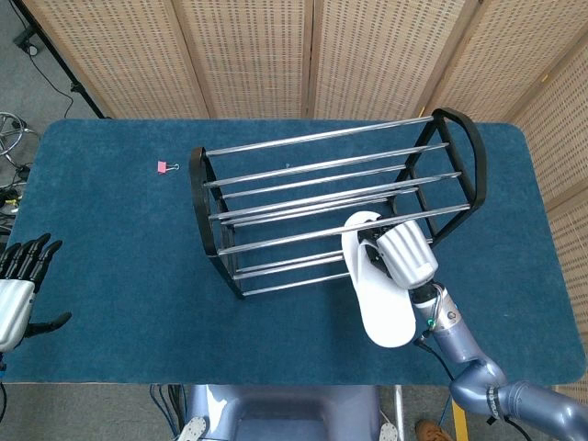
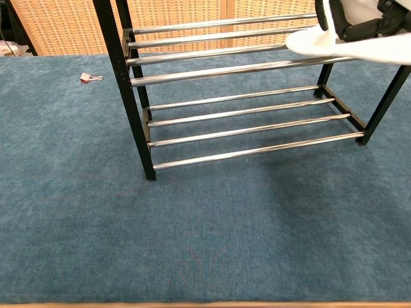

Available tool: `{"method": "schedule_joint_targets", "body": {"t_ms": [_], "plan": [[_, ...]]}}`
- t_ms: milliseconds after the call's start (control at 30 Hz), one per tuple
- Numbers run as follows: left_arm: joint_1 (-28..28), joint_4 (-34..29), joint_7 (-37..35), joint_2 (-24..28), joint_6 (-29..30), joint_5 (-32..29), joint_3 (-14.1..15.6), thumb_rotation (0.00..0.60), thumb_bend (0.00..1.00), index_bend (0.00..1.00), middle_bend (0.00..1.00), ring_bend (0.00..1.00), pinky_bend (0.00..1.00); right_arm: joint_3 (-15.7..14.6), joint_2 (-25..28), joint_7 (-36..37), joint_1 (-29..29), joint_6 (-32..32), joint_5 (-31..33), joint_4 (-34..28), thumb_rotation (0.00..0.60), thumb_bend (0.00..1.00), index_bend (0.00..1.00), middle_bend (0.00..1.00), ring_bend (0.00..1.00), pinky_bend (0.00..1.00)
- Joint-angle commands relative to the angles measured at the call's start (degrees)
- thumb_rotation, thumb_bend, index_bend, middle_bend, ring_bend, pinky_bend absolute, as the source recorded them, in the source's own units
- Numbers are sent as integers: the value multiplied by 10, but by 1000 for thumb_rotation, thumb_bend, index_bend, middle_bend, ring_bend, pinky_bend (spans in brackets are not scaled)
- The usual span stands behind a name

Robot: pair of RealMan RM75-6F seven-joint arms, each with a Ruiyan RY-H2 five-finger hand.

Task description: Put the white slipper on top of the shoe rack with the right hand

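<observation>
Item one: flat white foam slipper [image 1: 375,292], gripped in my right robot hand [image 1: 404,257], whose dark fingers [image 1: 375,244] wrap its strap near the toe end. In the head view the toe overlaps the near rails of the rack's top tier; the heel extends toward the near edge of the desk. In the chest view the white sole [image 2: 347,46] sits level with the nearest middle-tier rail at the right end, with my right robot hand [image 2: 369,16] above it; I cannot tell whether the sole touches the rail.

Item two: black-framed shoe rack with chrome tube rails [image 1: 322,197], three tiers, standing upright at the middle of the desk, its long side running left to right. The chest view shows its near left post [image 2: 131,109] and the lower rails [image 2: 250,125] bare.

Item three: desk covered in dark blue carpet-like fabric [image 1: 110,248], carrying the rack.

Item four: small pink binder clip [image 1: 164,167], lying on the desk to the far left of the rack, well apart from it; also seen in the chest view [image 2: 88,77].

Item five: my left robot hand [image 1: 20,289], at the near left edge of the desk, holding nothing, its dark fingers [image 1: 28,255] straight and apart, thumb out to the side.

Item six: woven cane screen panels [image 1: 248,55], standing behind the far edge of the desk.
</observation>
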Motion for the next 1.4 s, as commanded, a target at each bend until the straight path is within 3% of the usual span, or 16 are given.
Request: {"method": "schedule_joint_targets", "body": {"t_ms": [33, 467, 1400], "plan": [[-2, 3, -1, -1, -5, -7, -2, 600, 0, 0, 0, 0, 0, 3, -15, 15, 10, -3, 5, 28, 600, 646, 685, 637, 621, 682], [-10, 10, -5, -3, -18, -27, -8, 600, 0, 0, 0, 0, 0, 32, -54, 49, 56, -10, 29, 110, 600, 645, 683, 637, 621, 682], [-10, 9, -14, 1, -16, -29, -9, 600, 0, 0, 0, 0, 0, 62, -64, 44, 99, -55, 104, 136, 600, 645, 681, 637, 621, 682]]}}
